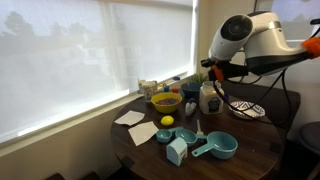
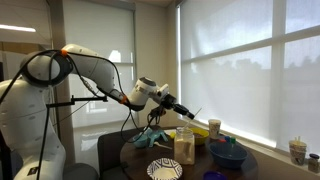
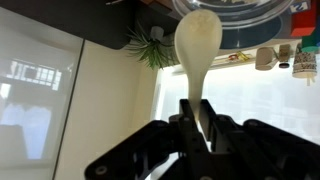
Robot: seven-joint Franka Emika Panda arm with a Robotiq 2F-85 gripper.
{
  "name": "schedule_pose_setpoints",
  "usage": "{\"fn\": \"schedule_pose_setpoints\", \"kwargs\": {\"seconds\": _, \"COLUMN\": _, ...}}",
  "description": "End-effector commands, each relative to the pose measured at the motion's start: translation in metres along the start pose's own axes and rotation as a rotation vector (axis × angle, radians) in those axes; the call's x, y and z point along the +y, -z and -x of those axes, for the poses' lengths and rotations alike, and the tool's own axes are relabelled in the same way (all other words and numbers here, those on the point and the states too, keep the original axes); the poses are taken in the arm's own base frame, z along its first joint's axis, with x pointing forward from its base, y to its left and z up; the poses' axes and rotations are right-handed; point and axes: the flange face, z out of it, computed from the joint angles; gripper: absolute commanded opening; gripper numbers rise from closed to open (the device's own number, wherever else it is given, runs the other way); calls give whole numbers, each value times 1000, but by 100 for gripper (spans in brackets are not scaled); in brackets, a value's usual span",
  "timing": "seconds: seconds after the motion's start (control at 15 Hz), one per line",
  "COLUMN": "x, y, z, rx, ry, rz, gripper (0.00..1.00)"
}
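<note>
A pale wooden spoon (image 3: pixel 198 40) stands in the middle of the wrist view, its rounded head pointing away from the camera. My gripper (image 3: pixel 203 125) is shut on the spoon's handle, with both black fingers pressed against it. In both exterior views the gripper (image 1: pixel 209 70) (image 2: pixel 176 105) hangs in the air above the round dark table (image 1: pixel 150 158). It is over the back of the table, near a yellow bowl (image 1: pixel 165 101) and a glass jar (image 1: pixel 210 98). The spoon (image 2: pixel 192 113) sticks out past the fingers towards the window.
On the table lie a lemon (image 1: pixel 167 121), teal measuring cups (image 1: pixel 215 146), a teal box (image 1: pixel 177 151), white napkins (image 1: pixel 130 118) and a patterned plate (image 1: pixel 246 110). A blue bowl (image 2: pixel 228 155), a tall jar (image 2: pixel 185 146) and a small plant (image 2: pixel 150 137) also stand there. The blinds are right behind.
</note>
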Motion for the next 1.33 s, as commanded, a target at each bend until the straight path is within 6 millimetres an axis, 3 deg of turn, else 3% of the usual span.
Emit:
{"fn": "schedule_pose_setpoints", "kwargs": {"seconds": 0.0, "x": 0, "y": 13, "z": 0, "rx": 83, "ry": -22, "rz": 8, "gripper": 3}}
{"fn": "schedule_pose_setpoints", "kwargs": {"seconds": 0.47, "x": -2, "y": 23, "z": 3, "rx": 144, "ry": -27, "rz": 25, "gripper": 3}}
{"fn": "schedule_pose_setpoints", "kwargs": {"seconds": 0.53, "x": -4, "y": 17, "z": -1, "rx": 110, "ry": -8, "rz": 23, "gripper": 3}}
{"fn": "schedule_pose_setpoints", "kwargs": {"seconds": 0.6, "x": -4, "y": 18, "z": 0, "rx": 110, "ry": -7, "rz": 23, "gripper": 13}}
{"fn": "schedule_pose_setpoints", "kwargs": {"seconds": 0.93, "x": -4, "y": 16, "z": 0, "rx": 109, "ry": -7, "rz": 26, "gripper": 13}}
{"fn": "schedule_pose_setpoints", "kwargs": {"seconds": 1.0, "x": -2, "y": 16, "z": 2, "rx": 128, "ry": 32, "rz": 38, "gripper": 3}}
{"fn": "schedule_pose_setpoints", "kwargs": {"seconds": 1.27, "x": -7, "y": 17, "z": 11, "rx": 210, "ry": 172, "rz": 38, "gripper": 3}}
